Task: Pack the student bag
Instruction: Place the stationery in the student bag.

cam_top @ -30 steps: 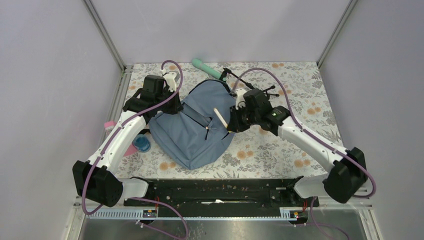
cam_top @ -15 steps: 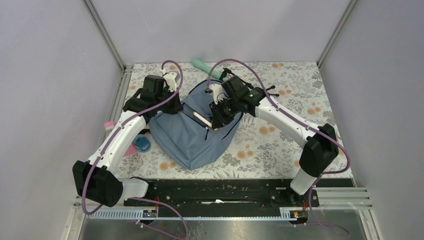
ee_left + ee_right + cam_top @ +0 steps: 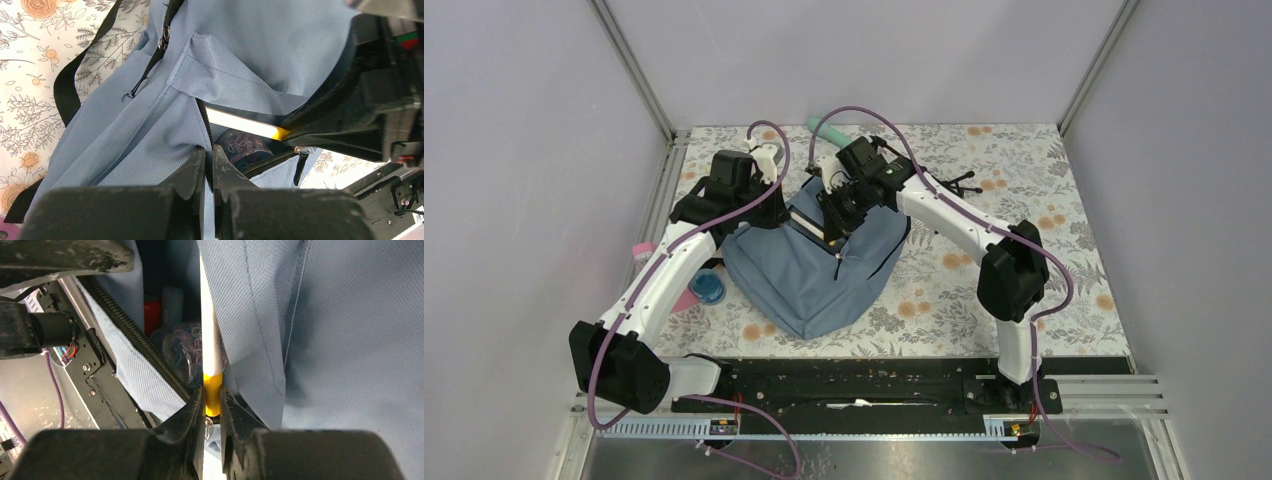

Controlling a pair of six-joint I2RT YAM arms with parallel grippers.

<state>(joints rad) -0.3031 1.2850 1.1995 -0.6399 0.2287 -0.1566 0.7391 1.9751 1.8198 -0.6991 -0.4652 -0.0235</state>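
Student bag (image 3: 809,285): slumped just left of centre in the top view on floral table cloth (image 3: 1044,190), top end toward upper frame, main opening unzipped.

Far left edge: small pink item (image 3: 642,250), too small to identify. Just right of it: round blue object (image 3: 708,287), close beside the bag's lower-left flank.

Next rightward: left gripper (image 3: 209,152), jaws pressed together on the bag's fabric at the zipper edge, holding that lip raised.

Inside the gap: tangle of purple bands (image 3: 182,347) and something red (image 3: 152,315), both down in the bag.

Upper centre: teal object (image 3: 816,124), partly hidden behind the right arm.

Over the opening: right gripper (image 3: 212,407), set narrow, clamped on the yellow end of white pen (image 3: 209,330); shaft pointing into the opening, alongside the zipper teeth.

Upper right: long black item (image 3: 959,183) on the cloth, reaching close to the bag; kind not clear.
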